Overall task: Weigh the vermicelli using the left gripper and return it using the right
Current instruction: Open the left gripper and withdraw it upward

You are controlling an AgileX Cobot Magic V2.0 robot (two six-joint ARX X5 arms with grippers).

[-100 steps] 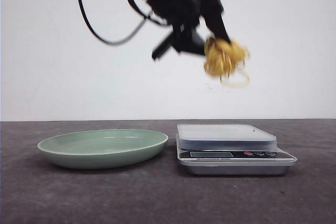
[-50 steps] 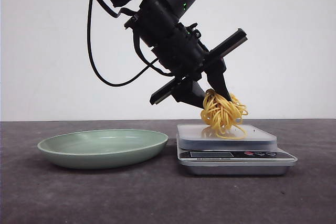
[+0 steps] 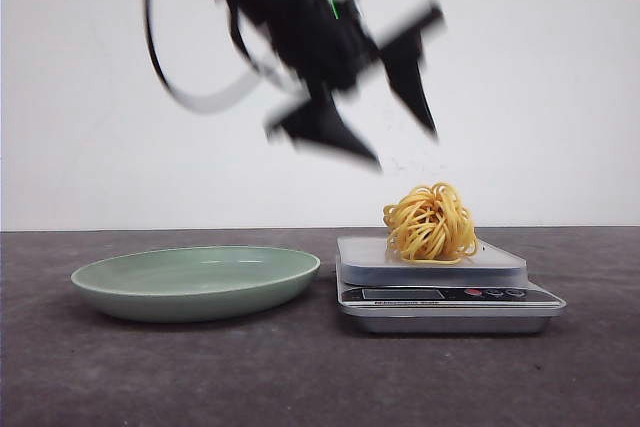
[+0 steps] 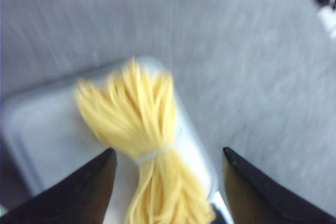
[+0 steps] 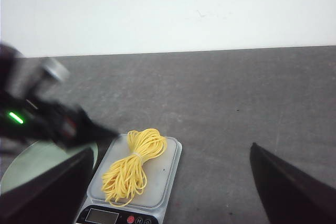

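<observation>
Behind everything I see a plain white wall, and below it a dark grey matte table (image 3: 300,377) with plenty of bare room around the props. My vermicelli (image 3: 431,224) sits on the platform of the scale (image 3: 445,297), right of the green plate (image 3: 196,282). I judge the bundle light, springy and loose: strands could snag or shed, and it may roll on the smooth platform. A pale band cinches it near the middle in the right wrist view, so I would take hold there, across the thickest part. My left gripper (image 3: 405,142) hangs blurred above the scale, jaws spread and empty. My right gripper (image 5: 168,192) waits high and apart, fingers wide with nothing between them.
</observation>
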